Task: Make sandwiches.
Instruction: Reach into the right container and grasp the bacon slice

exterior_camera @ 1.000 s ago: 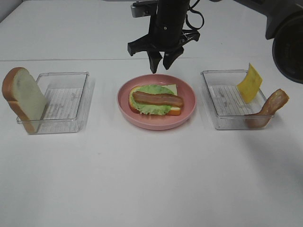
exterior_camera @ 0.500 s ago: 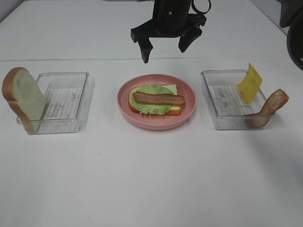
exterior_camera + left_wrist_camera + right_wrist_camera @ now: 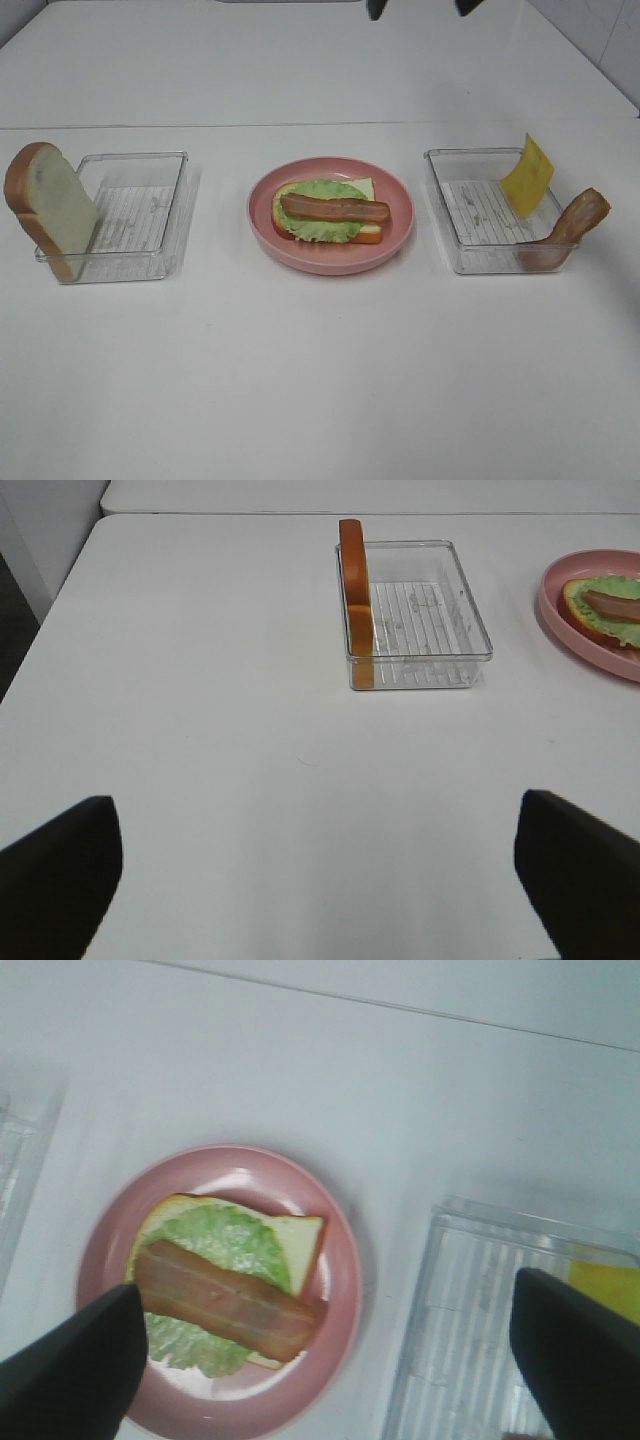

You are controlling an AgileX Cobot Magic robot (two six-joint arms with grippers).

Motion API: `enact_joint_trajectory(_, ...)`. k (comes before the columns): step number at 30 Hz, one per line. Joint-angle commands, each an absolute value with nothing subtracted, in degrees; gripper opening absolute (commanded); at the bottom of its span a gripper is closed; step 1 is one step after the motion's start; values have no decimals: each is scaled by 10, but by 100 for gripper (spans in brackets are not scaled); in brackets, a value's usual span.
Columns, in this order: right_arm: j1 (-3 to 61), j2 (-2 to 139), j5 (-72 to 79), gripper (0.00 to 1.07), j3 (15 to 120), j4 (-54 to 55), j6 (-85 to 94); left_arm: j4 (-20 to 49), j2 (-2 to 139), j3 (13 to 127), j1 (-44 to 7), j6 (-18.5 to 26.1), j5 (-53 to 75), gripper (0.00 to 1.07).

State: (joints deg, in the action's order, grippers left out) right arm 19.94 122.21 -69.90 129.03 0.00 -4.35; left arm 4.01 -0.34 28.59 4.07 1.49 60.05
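Sandwich [image 3: 331, 211] work sits at the middle of the white table [image 3: 320, 390], on a round pink plate [image 3: 330, 266]. We see one bread slice [image 3: 364, 188] lying flat as the base, ruffled green lettuce [image 3: 316, 229] spread over it, and a reddish-brown meat strip [image 3: 335, 209] laid lengthwise on top. No second slice covers it. To the left of the plate, well apart, stands a clear tray [image 3: 135, 157], and a spare bread slice [image 3: 52, 208] leans upright at its outer end. We cannot tell whether its foot rests inside the wall or just beside it. To the right of the plate is a second clear tray [image 3: 470, 156]. In it a yellow cheese square [image 3: 527, 176] stands tilted against the far outer corner, and another meat strip [image 3: 566, 229] leans on the outer wall with its upper end past the rim. The right gripper [image 3: 325, 1360] hangs high over the plate with its jaws spread wide and nothing between them. From the high camera we see only its two dark fingertips [image 3: 375, 8] at the far edge of the table. The left gripper [image 3: 320, 875] hovers over bare table near the left tray, apart from it. Its jaws are likewise spread wide and it holds nothing.
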Motion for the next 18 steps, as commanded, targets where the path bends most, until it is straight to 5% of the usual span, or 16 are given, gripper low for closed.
enact_joint_trajectory(1, 167, 1196, -734, 94, 1251, 5, -34, 44, -15, 286, 40, 10, 592, 101)
enact_joint_trajectory(18, -4, 1134, -734, 92, 955, 26, 0, 44, -15, 286, 40, 10, 592, 101)
